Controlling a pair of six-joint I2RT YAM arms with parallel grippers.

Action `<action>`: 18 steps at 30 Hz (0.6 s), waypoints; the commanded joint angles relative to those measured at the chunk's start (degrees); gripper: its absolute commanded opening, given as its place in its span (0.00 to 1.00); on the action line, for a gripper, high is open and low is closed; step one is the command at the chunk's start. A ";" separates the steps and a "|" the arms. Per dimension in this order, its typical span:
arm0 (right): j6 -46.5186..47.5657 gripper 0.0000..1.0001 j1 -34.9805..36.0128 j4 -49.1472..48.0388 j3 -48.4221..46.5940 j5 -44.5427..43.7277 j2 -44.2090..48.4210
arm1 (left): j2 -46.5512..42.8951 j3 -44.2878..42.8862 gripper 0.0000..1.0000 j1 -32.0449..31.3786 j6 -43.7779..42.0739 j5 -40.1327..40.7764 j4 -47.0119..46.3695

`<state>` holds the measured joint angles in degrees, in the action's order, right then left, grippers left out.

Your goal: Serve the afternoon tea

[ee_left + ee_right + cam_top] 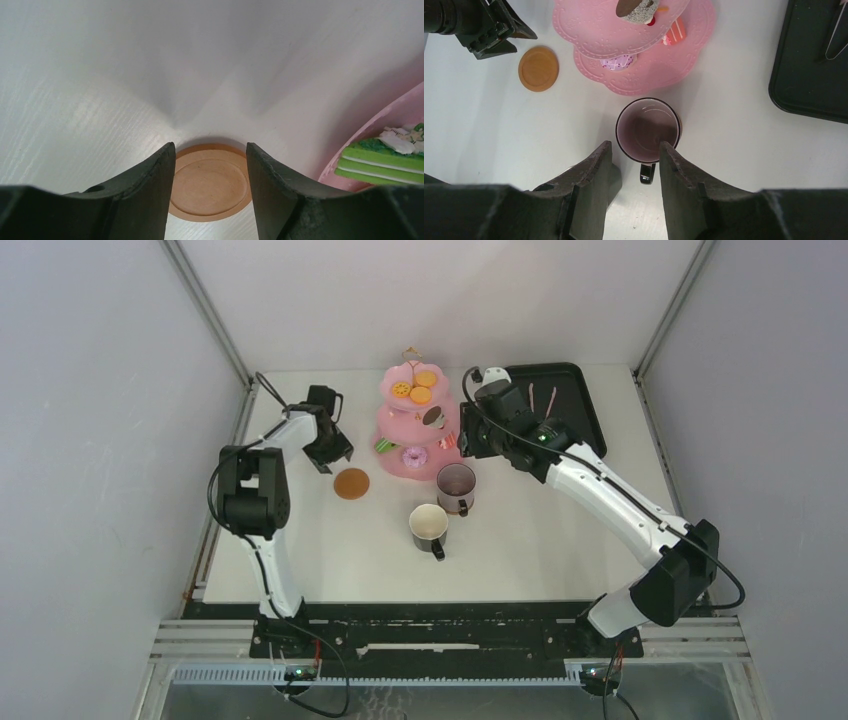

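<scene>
Fingers apart, both empty: left gripper [210, 146] faces the coaster [210, 182] just ahead; right gripper [634, 144], seemingly above a mug [648, 129], could tip it closing skewed.

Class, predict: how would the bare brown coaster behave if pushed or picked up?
The coaster lies flat, so it would probably slide, not roll or tip. It looks wooden, so likely stiff. Thin and flush on the table, it may be hard to pinch.
</scene>
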<state>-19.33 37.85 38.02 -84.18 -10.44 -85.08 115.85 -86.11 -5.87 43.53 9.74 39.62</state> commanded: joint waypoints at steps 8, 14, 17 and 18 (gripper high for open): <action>0.54 0.47 -0.27 -1.08 -2.96 0.68 -0.35 | -0.39 2.51 0.57 -0.49 -2.19 -5.47 1.19; 0.58 0.47 -0.32 -1.02 -2.74 0.66 -0.26 | 0.08 4.03 0.57 -1.77 -2.31 -5.88 1.17; 0.60 0.47 -0.32 -0.93 -2.64 0.60 0.02 | 0.24 4.64 0.57 -2.57 -2.31 -6.03 1.10; 0.61 0.47 -0.29 -0.89 -2.59 0.55 0.12 | 0.25 4.74 0.57 -2.90 -2.22 -6.11 0.98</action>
<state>-19.33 37.85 38.02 -84.18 -9.96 -85.58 115.94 -83.29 -7.16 42.44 4.75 40.03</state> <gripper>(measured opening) 0.475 0.570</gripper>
